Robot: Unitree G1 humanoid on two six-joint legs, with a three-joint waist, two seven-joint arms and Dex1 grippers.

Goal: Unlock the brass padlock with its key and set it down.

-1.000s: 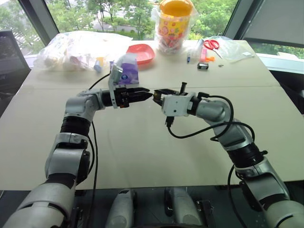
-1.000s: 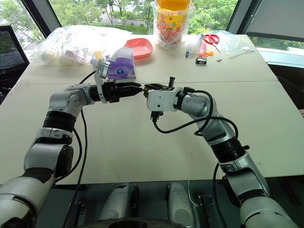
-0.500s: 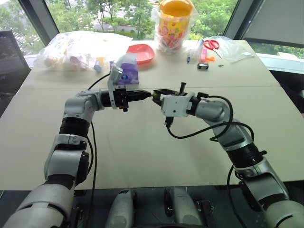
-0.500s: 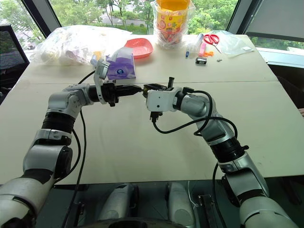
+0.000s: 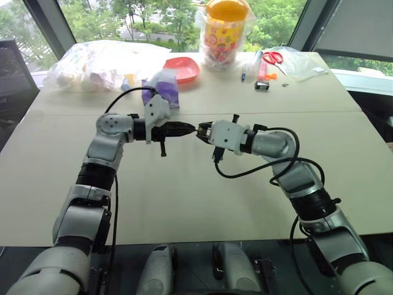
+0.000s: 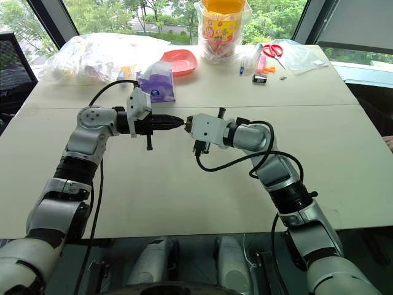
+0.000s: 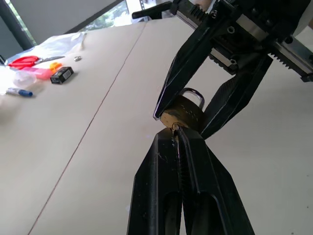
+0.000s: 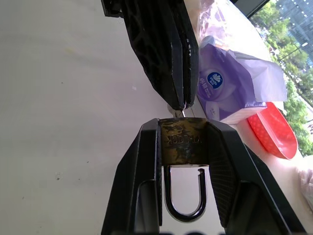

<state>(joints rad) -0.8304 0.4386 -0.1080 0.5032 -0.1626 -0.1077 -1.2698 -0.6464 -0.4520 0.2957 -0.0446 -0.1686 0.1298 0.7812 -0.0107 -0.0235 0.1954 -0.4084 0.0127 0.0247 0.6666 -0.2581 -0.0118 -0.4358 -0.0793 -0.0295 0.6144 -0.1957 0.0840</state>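
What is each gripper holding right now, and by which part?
The right gripper clamps the brass padlock by the sides of its body. The left gripper is shut on the key, whose tip meets the padlock's underside.

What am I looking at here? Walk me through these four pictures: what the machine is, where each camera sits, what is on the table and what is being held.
This is a humanoid robot with two arms, each ending in a two-fingered black gripper. Two pictures come from cameras in its head, looking down over a beige table. The other two come from cameras on its wrists, looking along the fingers.

The right gripper clamps a small brass padlock with a silvery U-shaped shackle. In this view the shackle looks lifted out on one side. The left gripper is shut on a tiny silvery key at the lock's base.

At the table's far edge lie a purple tissue pack, a red dish, clear plastic bags, a yellow-lidded jar and red-handled scissors.
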